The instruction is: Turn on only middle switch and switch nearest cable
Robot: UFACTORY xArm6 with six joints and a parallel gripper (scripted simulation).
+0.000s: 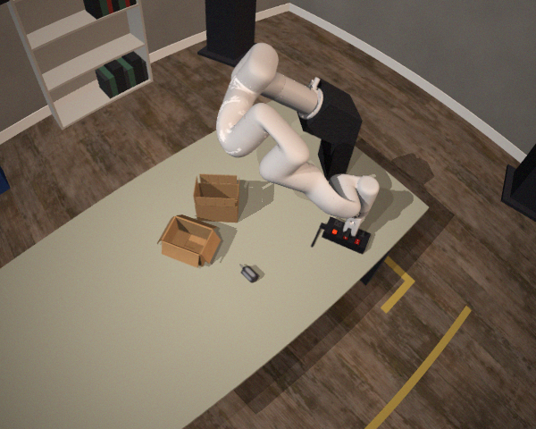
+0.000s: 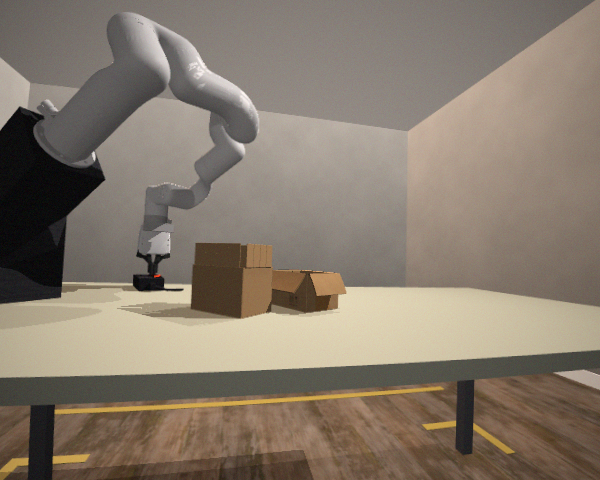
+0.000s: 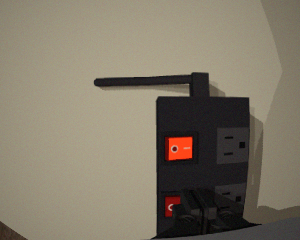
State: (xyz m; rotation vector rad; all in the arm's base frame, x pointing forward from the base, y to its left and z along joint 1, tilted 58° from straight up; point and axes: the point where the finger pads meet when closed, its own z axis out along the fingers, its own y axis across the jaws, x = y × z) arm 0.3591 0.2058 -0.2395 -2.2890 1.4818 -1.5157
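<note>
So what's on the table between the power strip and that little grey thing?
Only bare table top between the power strip and the grey object, seen from above.

Black power strip [image 1: 345, 236] with red switches [image 3: 180, 150]; brown boxes [image 1: 216, 197]; beige table [image 1: 121, 323]; white arm [image 1: 259, 138].
</note>
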